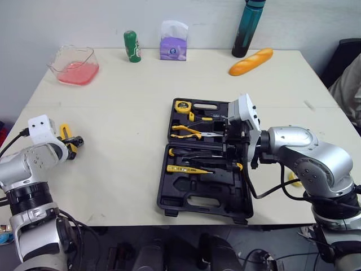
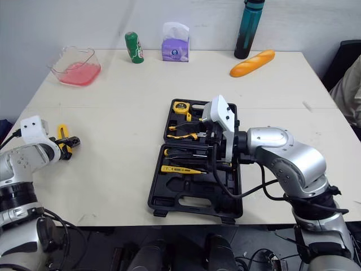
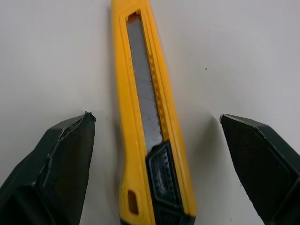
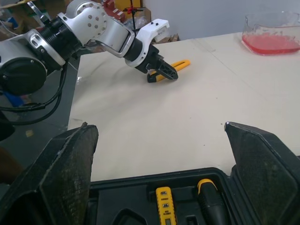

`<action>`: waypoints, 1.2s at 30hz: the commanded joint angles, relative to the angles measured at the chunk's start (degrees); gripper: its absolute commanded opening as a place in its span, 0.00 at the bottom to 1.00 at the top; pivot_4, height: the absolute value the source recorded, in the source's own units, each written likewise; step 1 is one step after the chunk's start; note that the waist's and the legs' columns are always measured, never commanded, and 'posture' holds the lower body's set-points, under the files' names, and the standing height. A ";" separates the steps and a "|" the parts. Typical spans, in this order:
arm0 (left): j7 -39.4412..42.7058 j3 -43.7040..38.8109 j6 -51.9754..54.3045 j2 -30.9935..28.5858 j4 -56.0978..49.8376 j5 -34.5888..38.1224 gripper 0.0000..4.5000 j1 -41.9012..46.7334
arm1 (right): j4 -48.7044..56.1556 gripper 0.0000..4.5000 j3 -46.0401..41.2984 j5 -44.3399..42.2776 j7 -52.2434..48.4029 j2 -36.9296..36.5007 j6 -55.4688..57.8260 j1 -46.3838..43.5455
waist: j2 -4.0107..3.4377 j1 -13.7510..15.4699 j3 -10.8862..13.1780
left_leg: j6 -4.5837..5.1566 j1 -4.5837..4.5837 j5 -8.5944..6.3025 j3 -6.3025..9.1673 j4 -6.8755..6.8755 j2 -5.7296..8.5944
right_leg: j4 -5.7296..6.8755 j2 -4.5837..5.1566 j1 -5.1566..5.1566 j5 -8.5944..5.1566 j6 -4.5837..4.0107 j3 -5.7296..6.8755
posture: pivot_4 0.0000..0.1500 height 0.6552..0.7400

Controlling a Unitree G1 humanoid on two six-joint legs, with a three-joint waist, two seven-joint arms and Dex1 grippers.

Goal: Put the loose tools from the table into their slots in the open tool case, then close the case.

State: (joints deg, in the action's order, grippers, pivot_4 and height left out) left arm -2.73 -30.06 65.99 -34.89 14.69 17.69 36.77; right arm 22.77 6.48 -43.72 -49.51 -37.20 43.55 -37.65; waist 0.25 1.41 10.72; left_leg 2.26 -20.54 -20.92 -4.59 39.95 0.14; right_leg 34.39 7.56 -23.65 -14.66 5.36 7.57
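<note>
A yellow utility knife [image 3: 145, 117] lies flat on the table near its left edge [image 1: 65, 133]. My left gripper [image 1: 74, 143] is down at the knife and open, one black finger [image 3: 61, 159] on each side, neither touching it. The black tool case [image 1: 194, 200] lies open at the table's front middle. It holds a yellow tape measure [image 1: 181, 105], yellow-handled pliers [image 1: 186, 131] and a yellow tester screwdriver [image 1: 189, 169]. My right gripper [image 1: 232, 151] hovers over the case's right side, open and empty.
Along the back stand a clear container of pink stuff [image 1: 74, 64], a green can [image 1: 132, 46], a purple tissue pack [image 1: 173, 42], a teal bottle [image 1: 248, 28] and a bread loaf [image 1: 251, 61]. A small yellow item [image 1: 293, 179] lies behind my right arm.
</note>
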 commanded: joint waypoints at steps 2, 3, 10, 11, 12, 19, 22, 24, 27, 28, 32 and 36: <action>-0.83 -1.52 -0.12 1.33 2.15 -0.26 0.80 1.02 | 0.11 1.00 -1.54 1.03 -0.35 0.73 -1.31 -1.73 | 0.00 -0.04 0.00 | -0.03 0.00 0.01 0.00 0.00 -0.02 | 0.01 0.01 -0.02 0.00 0.00 0.00 | 1.00 0.94; -0.90 -1.59 -0.15 1.57 2.07 -0.29 0.70 0.99 | 0.05 1.00 -1.89 1.08 -0.21 0.79 -1.23 -1.84 | 0.00 -0.01 0.00 | -0.04 0.00 0.01 0.00 0.00 -0.02 | 0.01 0.02 -0.02 0.00 0.00 0.00 | 1.00 0.94; -0.40 -1.38 -0.93 1.31 2.61 -0.98 0.28 0.62 | 0.51 1.00 -2.97 1.13 0.19 0.31 -0.63 -2.09 | 0.00 0.07 0.00 | -0.02 0.00 0.02 0.02 0.00 0.04 | 0.03 0.11 -0.01 0.00 0.00 -0.01 | 1.00 0.94; -0.03 -1.18 -1.10 0.98 2.78 -1.06 0.28 0.57 | 0.60 1.00 -3.01 1.15 0.20 0.26 -0.59 -2.01 | 0.00 0.06 0.00 | -0.02 0.00 0.02 0.02 0.00 0.04 | 0.03 0.11 -0.01 0.00 0.00 -0.01 | 1.00 0.94; 1.78 0.10 -1.56 -0.32 3.20 -1.21 0.28 0.21 | 0.76 1.00 -3.02 1.21 0.30 0.19 -0.53 -1.87 | 0.00 0.06 0.00 | -0.03 0.00 0.02 0.02 0.00 0.02 | 0.03 0.11 -0.01 0.00 0.00 -0.01 | 1.00 0.94; 36.20 18.60 -8.75 -17.06 -8.08 3.52 0.28 -2.85 | 2.85 1.00 -4.79 0.93 0.14 -2.71 0.38 1.56 | 0.07 -0.17 0.03 | -0.09 -0.21 -0.01 -0.01 -0.01 -0.03 | -0.04 0.10 -0.22 -0.01 -0.01 0.01 | 1.00 0.94; 46.44 24.50 -10.06 -20.76 -14.88 6.02 0.28 -1.85 | 5.06 1.00 -7.40 -0.27 -1.18 -6.84 1.61 6.45 | 0.05 0.07 0.04 | -0.07 -0.76 0.01 0.08 0.07 0.02 | -0.08 0.11 -0.61 0.00 -0.01 0.03 | 1.00 0.94; 52.77 29.44 -9.81 -20.98 -19.89 8.29 0.28 1.52 | 8.07 1.00 -10.98 -2.03 -3.32 -11.80 3.54 12.48 | 0.00 0.34 0.07 | -0.06 -0.78 0.01 0.08 0.04 0.05 | -0.11 0.06 -0.63 0.00 -0.01 0.05 | 1.00 0.94; 59.83 36.90 -8.18 -19.41 -26.07 10.86 0.28 6.22 | 11.73 1.00 -17.02 -4.60 -5.34 -17.62 5.86 20.72 | -0.01 0.25 0.08 | 0.02 -0.93 0.04 0.04 0.04 0.07 | -0.26 -0.06 -0.63 0.02 0.04 0.16 | 1.00 0.94; 61.37 39.40 -7.49 -18.64 -27.47 11.22 0.28 7.75 | 12.59 1.00 -19.05 -5.35 -5.24 -18.76 6.51 23.03 | -0.01 0.22 0.08 | 0.05 -0.92 0.05 -0.02 0.04 0.07 | -0.26 -0.12 -0.63 0.04 0.08 0.19 | 1.00 0.94; 60.08 49.98 -6.25 -10.37 -26.20 7.04 0.28 15.33 | 16.12 1.00 -27.55 -6.72 -4.05 -20.78 8.10 32.40 | 0.09 0.14 0.16 | 0.18 -0.69 0.14 -0.25 0.06 0.05 | -0.12 -0.17 -0.55 0.11 0.19 0.17 | 1.00 0.94; 66.72 58.30 -7.11 -6.11 -28.24 7.58 0.28 19.26 | 19.76 1.00 -33.86 -6.12 -3.15 -20.45 8.86 41.76 | 0.10 -0.05 0.16 | 0.22 -0.50 0.19 -0.47 0.04 0.03 | 0.03 -0.14 -0.54 0.15 0.24 -0.15 | 1.00 0.94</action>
State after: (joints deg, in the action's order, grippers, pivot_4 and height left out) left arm 61.38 26.44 59.30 -41.41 -11.11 25.16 53.88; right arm 39.53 -23.82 -49.04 -52.99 -57.37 51.94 2.60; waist 0.35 1.36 10.88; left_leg 2.48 -21.05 -20.73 -5.03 39.99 0.15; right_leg 34.41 7.41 -24.22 -14.52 5.59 7.38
